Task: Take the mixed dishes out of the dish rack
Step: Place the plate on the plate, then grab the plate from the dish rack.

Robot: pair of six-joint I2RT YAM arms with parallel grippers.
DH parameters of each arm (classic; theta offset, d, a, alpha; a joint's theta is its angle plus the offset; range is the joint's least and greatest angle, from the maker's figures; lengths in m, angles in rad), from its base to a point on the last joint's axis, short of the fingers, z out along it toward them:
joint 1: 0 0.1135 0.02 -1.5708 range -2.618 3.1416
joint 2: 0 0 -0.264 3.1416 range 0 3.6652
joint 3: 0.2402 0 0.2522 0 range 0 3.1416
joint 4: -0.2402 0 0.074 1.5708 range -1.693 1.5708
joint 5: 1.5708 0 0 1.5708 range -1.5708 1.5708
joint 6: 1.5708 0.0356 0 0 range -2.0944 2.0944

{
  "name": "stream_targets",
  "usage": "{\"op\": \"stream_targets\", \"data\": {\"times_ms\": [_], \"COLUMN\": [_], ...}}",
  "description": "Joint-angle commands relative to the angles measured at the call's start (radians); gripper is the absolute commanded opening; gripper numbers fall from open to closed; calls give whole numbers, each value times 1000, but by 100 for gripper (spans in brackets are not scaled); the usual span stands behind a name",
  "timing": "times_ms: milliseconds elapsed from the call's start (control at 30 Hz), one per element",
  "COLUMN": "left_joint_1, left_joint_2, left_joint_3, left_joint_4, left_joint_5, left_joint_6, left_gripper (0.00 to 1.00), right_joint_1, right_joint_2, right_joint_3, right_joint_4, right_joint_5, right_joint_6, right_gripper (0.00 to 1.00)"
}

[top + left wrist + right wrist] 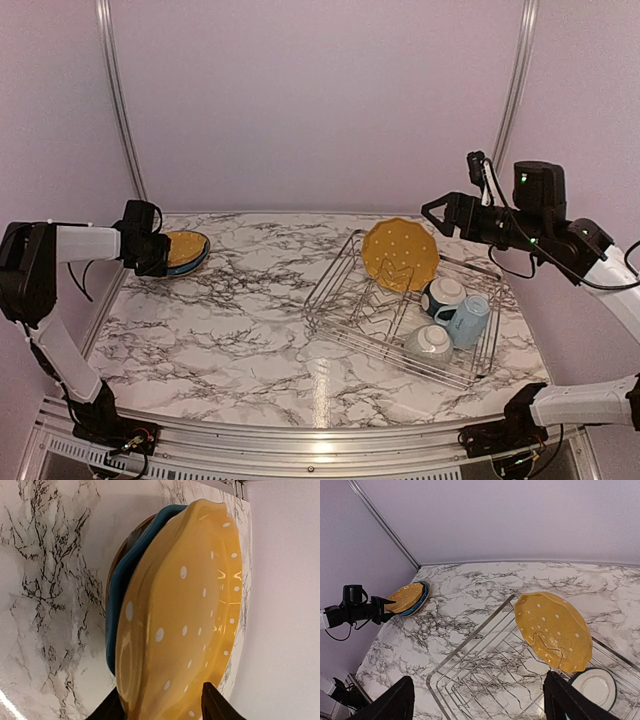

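Closest to the arms, the dish rack (340, 312) has a small bowl (429, 342) in it. A light blue mug (468, 320) sits right beside the bowl, and another bowl (443, 294) is just behind. Further back in the rack, the standing yellow plate (400, 253) leans up between the wires. The right gripper (430, 214) hangs by the far end of the rack, wide open and holding nothing.

Far off in the left corner, the top yellow plate (185, 245) lies on a blue plate (197, 262) on the table (250, 330). The left gripper (165, 252) has a finger on each side of its rim. It is not squeezing.

I think about half is done. Four things wait in the rack.
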Motion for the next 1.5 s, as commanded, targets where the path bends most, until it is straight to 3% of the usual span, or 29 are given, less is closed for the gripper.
{"op": "stream_targets", "data": {"times_ms": [0,200,467,700,1000,1233,1467], "left_joint_1": [5,5,7,7,7,3,-3], "left_joint_2": [-60,-77,-85,-152,-351,-481,-671], "left_joint_3": [-12,4,38,43,-12,-48,-240], "left_joint_4": [5,-45,-107,-154,-204,-232,-68], "left_joint_5": [-21,-23,-13,-4,-31,-13,115], "left_joint_6": [35,51,62,62,46,188,390], "left_gripper": [55,78,99,99,99,99,99], "right_joint_1": [-4,-4,-5,-4,-5,-5,-5], "right_joint_2": [8,17,18,24,56,81,108], "right_joint_3": [0,-3,-3,-3,0,4,-2], "right_joint_4": [6,14,12,13,24,41,60], "right_joint_5": [11,1,1,5,5,-1,-18], "right_joint_6": [-16,-10,-6,-6,-12,-16,-10], "right_gripper": [86,86,86,86,87,89,91]}}
